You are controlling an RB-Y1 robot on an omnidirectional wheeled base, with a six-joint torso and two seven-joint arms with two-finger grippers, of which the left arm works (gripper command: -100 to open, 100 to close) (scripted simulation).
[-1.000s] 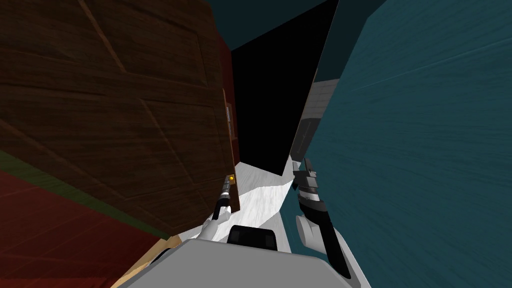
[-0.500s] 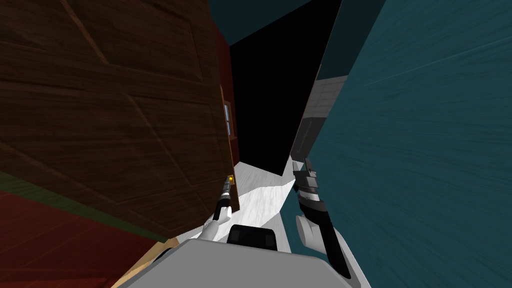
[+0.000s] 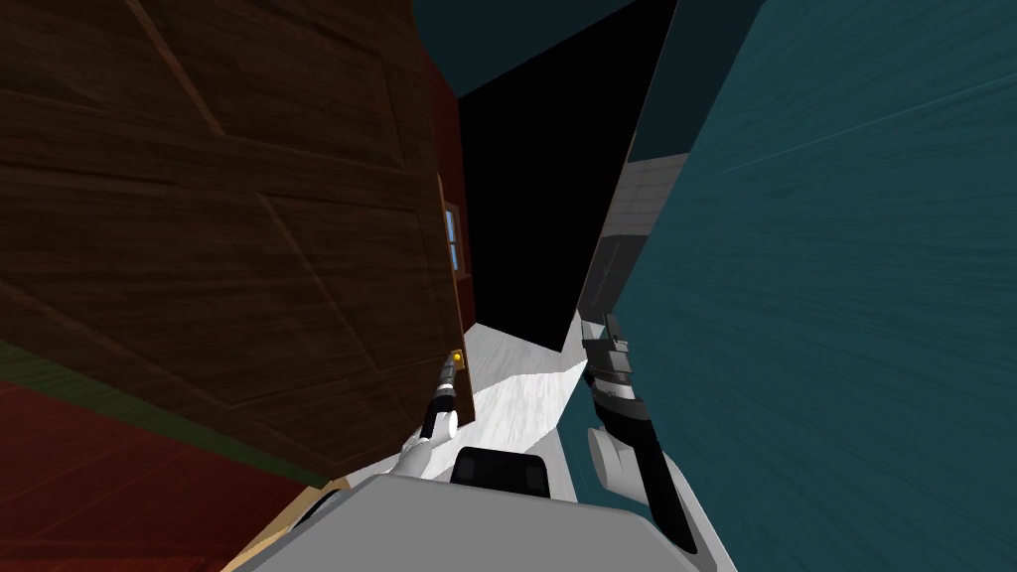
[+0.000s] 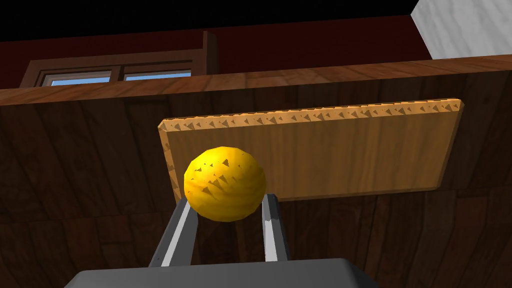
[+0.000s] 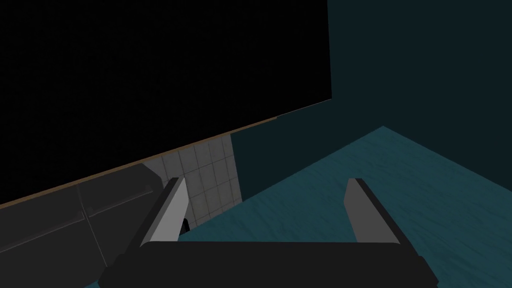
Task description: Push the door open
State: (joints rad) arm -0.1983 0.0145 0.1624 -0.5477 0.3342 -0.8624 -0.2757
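The left arm (image 3: 429, 452) reaches forward and slightly up from the shoulder, its white elbow low and its dark wrist in line with the forearm. The left gripper (image 4: 226, 198) has its two fingers (image 4: 176, 239) drawn in narrow, pressing either side of a yellow knob (image 4: 225, 182). The right arm (image 3: 636, 447) rises straight ahead on its own side, unloaded. The right gripper (image 5: 266, 181) holds its fingers (image 5: 167, 212) wide apart, gripping nothing.
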